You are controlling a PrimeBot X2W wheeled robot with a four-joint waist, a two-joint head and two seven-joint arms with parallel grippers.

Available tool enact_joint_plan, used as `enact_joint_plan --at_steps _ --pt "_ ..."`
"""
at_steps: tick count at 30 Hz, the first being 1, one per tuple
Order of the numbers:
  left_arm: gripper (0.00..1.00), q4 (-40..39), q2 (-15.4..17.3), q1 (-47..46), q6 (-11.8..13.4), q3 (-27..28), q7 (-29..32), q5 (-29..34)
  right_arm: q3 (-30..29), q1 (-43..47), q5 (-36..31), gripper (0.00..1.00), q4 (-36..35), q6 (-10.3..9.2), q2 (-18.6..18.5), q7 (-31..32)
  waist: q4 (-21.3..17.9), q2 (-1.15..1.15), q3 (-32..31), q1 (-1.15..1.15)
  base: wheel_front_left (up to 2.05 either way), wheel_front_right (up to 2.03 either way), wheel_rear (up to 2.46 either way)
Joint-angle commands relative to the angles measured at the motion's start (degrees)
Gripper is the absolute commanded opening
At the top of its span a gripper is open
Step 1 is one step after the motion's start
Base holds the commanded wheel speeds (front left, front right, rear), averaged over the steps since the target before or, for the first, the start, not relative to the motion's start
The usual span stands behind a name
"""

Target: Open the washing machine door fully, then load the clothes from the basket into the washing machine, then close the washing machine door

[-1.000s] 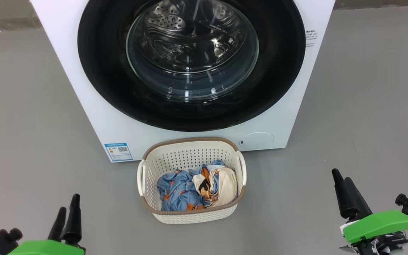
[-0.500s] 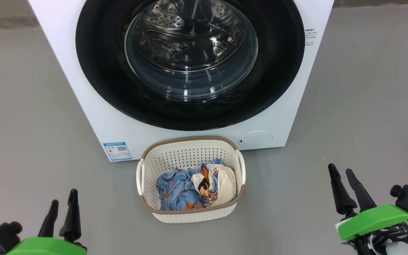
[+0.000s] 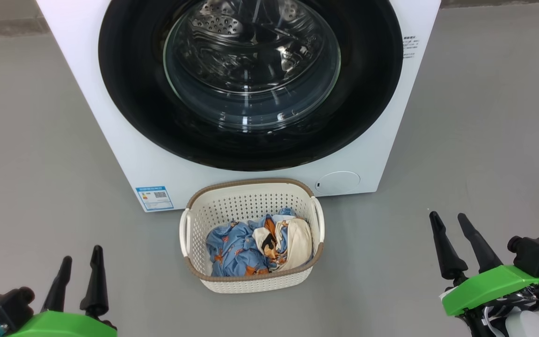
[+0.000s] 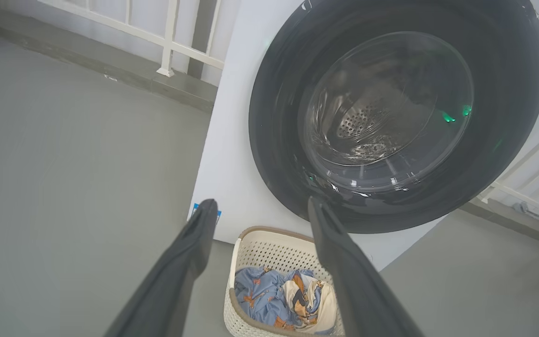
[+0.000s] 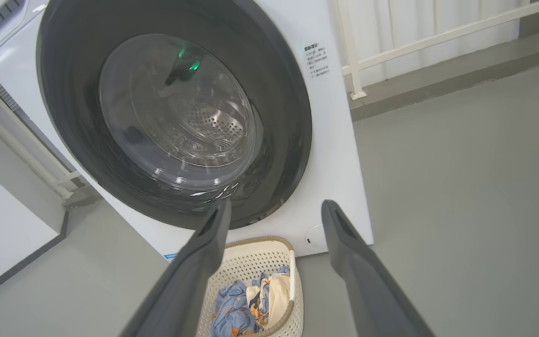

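The white washing machine (image 3: 124, 159) stands ahead, and its glossy black washing machine door (image 3: 134, 93) lies shut flat against the front. The steel drum shows through the glass bowl. Directly before it on the floor sits the cream basket (image 3: 251, 181), holding the clothes (image 3: 236, 245), light blue printed fabric with a cream piece. My left gripper (image 3: 81, 253) hovers open and empty, near and left of the basket. My right gripper (image 3: 447, 215) is open and empty, well right of it. The left wrist view looks past the open left gripper (image 4: 261, 202) at door (image 4: 279, 140) and basket (image 4: 269, 231); the right gripper (image 5: 276, 203) likewise faces the door (image 5: 288, 117).
Grey floor spreads on both sides of the machine. A white railing on a raised kerb runs behind it (image 4: 171, 42) (image 5: 353, 56). A blue label (image 3: 154, 198) and a round service flap (image 3: 338, 181) mark the machine's lower front.
Both wrists have turned, so each pair of fingers now shows side by side. The right gripper has crept forward towards the machine. The head view has shifted slightly.
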Motion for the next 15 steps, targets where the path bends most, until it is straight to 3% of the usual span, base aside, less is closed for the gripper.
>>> enact_joint_plan --at_steps 1,15 --pt "1.0 -1.9 1.8 -3.0 -0.1 1.3 -1.0 2.5 1.1 -2.7 -2.4 1.0 -1.7 0.07 -0.9 -1.0 0.1 0.0 0.1 0.0 0.0 0.0 0.0" --pt "1.0 -2.5 2.5 -3.3 -0.1 1.9 -3.3 11.6 1.6 -3.5 -12.8 1.0 -2.4 0.08 -1.4 -3.3 -0.2 0.0 0.3 0.0 0.0 0.0 0.0"
